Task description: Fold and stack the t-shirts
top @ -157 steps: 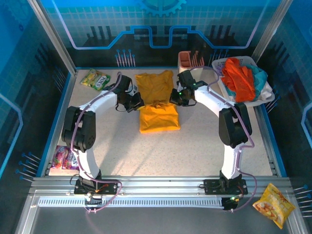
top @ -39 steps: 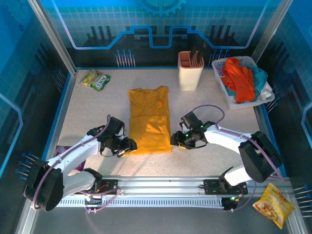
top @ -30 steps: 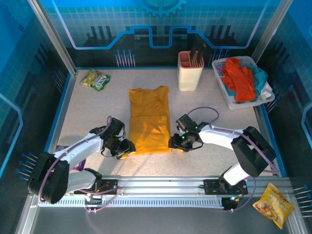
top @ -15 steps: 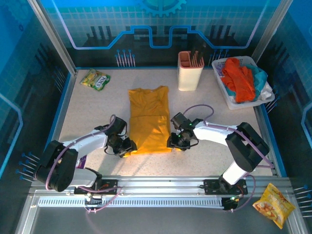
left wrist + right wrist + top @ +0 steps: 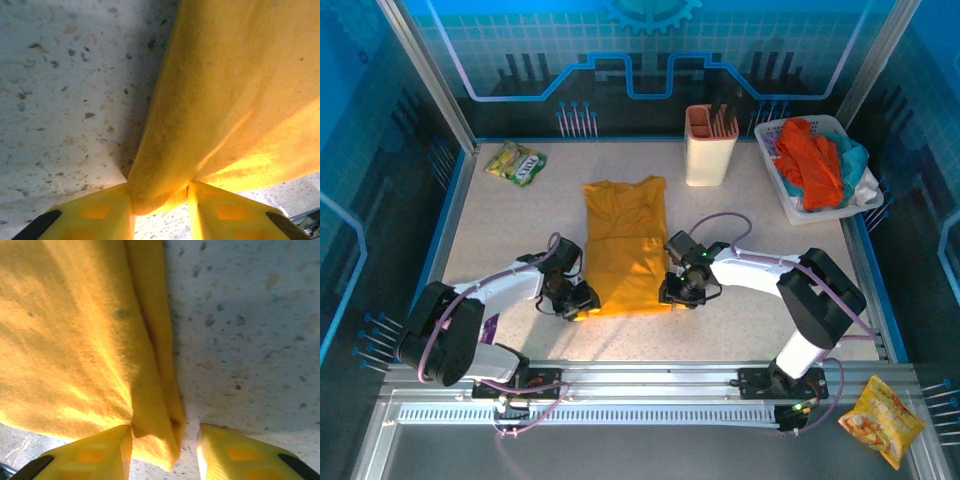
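Note:
A mustard-yellow t-shirt (image 5: pixel 625 245) lies folded lengthwise on the speckled table, collar end away from the arms. My left gripper (image 5: pixel 582 303) is at its near left corner. In the left wrist view the yellow fingers (image 5: pixel 105 212) are on both sides of the bunched cloth (image 5: pixel 225 90), and the left gripper (image 5: pixel 160 200) is still closing on it. My right gripper (image 5: pixel 672 294) is at the near right corner. In the right wrist view the folded edge (image 5: pixel 155 390) lies between the jaws of the right gripper (image 5: pixel 165 445); one finger touches it, and a gap remains at the other.
A white basket (image 5: pixel 772 130) at the back right holds orange-red (image 5: pixel 810 160), teal and whitish t-shirts. Beside it stands a beige holder (image 5: pixel 708 150). A green-yellow snack packet (image 5: pixel 516 162) lies at the back left. An orange snack bag (image 5: pixel 880 420) lies off the table, near right.
Both grippers have moved toward the near side, onto the yellow t-shirt's near corners, and both pairs of jaws are narrowing. The left is closing onto the cloth. The shirt itself has shifted toward the near side.

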Tool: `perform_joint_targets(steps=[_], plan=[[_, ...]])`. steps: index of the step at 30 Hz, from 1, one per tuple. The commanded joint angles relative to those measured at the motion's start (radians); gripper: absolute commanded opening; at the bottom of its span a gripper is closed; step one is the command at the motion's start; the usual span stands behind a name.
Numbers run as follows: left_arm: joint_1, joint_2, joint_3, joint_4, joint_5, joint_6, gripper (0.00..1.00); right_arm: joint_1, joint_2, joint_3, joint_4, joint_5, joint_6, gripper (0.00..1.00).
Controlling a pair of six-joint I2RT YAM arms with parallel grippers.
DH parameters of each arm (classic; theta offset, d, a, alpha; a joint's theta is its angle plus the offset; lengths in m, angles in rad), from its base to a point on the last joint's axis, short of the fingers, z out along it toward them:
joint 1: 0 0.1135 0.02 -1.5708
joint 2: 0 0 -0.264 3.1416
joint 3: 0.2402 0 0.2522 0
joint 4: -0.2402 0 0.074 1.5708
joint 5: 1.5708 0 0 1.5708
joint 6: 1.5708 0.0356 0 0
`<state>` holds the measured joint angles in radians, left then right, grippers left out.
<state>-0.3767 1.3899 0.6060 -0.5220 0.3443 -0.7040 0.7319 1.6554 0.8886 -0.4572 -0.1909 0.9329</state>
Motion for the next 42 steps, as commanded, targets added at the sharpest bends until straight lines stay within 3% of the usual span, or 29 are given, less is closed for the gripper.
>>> perform_joint_targets(steps=[1, 16, 20, 26, 30, 42], plan=[[0.002, 0.023, 0.024, 0.027, -0.023, 0.027, 0.32, 0.045, 0.037, 0.03, 0.104, -0.076, 0.011, 0.39], [0.003, 0.043, 0.036, 0.03, -0.025, 0.043, 0.24, 0.052, 0.042, 0.021, 0.13, -0.083, 0.024, 0.24], [0.003, 0.037, 0.03, 0.033, -0.024, 0.042, 0.23, 0.053, 0.045, 0.018, 0.129, -0.079, 0.024, 0.17], [0.003, 0.012, 0.024, 0.031, -0.035, 0.04, 0.12, 0.047, 0.028, 0.0, 0.132, -0.066, 0.018, 0.01], [0.001, -0.001, 0.024, 0.033, -0.027, 0.025, 0.0, 0.043, 0.018, -0.002, 0.142, -0.065, 0.001, 0.0], [-0.004, -0.05, 0.042, 0.026, -0.008, -0.008, 0.0, 0.015, -0.049, -0.004, 0.129, -0.034, -0.053, 0.0]])
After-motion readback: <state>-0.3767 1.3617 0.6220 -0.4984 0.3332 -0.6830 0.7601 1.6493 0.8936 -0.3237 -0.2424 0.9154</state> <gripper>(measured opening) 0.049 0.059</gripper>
